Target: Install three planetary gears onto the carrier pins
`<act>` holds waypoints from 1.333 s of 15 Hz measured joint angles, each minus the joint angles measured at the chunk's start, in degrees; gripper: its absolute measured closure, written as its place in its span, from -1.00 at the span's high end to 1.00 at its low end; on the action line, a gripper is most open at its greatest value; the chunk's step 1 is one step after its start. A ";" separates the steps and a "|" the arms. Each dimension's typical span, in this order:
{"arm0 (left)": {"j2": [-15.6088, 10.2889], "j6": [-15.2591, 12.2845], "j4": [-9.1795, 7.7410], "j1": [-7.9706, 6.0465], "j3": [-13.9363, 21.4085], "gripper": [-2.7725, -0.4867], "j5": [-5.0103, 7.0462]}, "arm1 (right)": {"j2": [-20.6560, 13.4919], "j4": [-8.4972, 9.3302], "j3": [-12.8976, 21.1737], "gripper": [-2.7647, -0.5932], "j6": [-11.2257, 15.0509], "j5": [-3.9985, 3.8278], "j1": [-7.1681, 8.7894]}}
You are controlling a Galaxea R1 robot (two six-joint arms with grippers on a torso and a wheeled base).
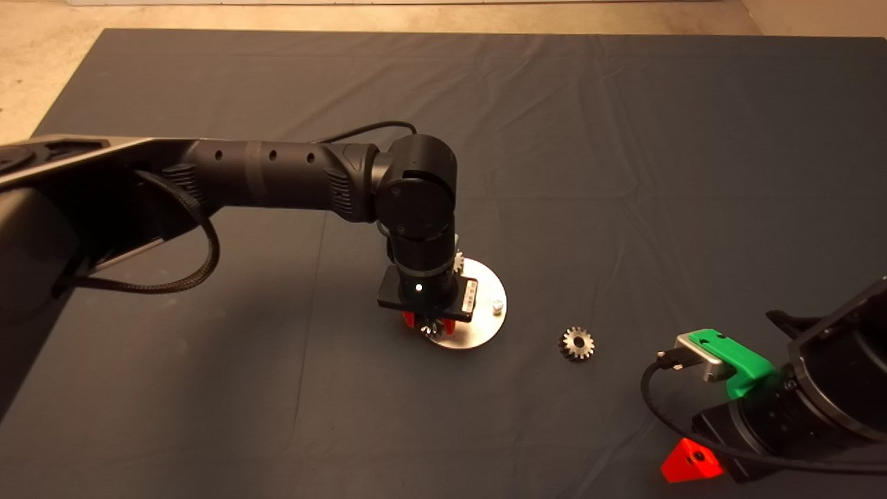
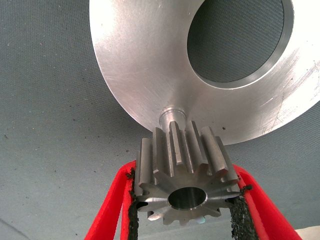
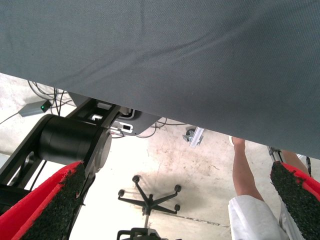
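Up close, my left wrist view shows what the head view hides: left gripper (image 2: pixel 186 200) jaws clamping a toothed steel gear (image 2: pixel 186 176) over a pin (image 2: pixel 171 119) at the brushed disc's (image 1: pixel 485 315) 7 o'clock, right gripper (image 1: pixel 693 464) parked, jaws apart.

Mat (image 1: pixel 624 138): dark slate grey, plain. Disc (image 2: pixel 145 60): pale brushed silver. Held gear (image 2: pixel 182 175): bright silvery metal. Loose gear (image 1: pixel 576 343): silvery, toward mat's near right. Left gripper (image 2: pixel 185 210): red fingers, black pads. Right gripper (image 3: pixel 175 200): red fingers, black body.
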 joint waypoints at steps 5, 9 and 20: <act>-0.02 0.11 -0.02 -0.02 0.00 -0.60 0.00 | 0.00 0.00 0.00 1.00 0.00 0.00 0.00; -0.04 0.13 -0.02 -0.05 0.00 -0.60 -0.05 | 0.00 0.00 0.00 1.00 0.00 0.00 0.01; -0.20 0.16 0.30 0.00 -0.18 -0.60 -0.27 | 0.00 0.00 0.00 1.00 0.00 -0.02 0.02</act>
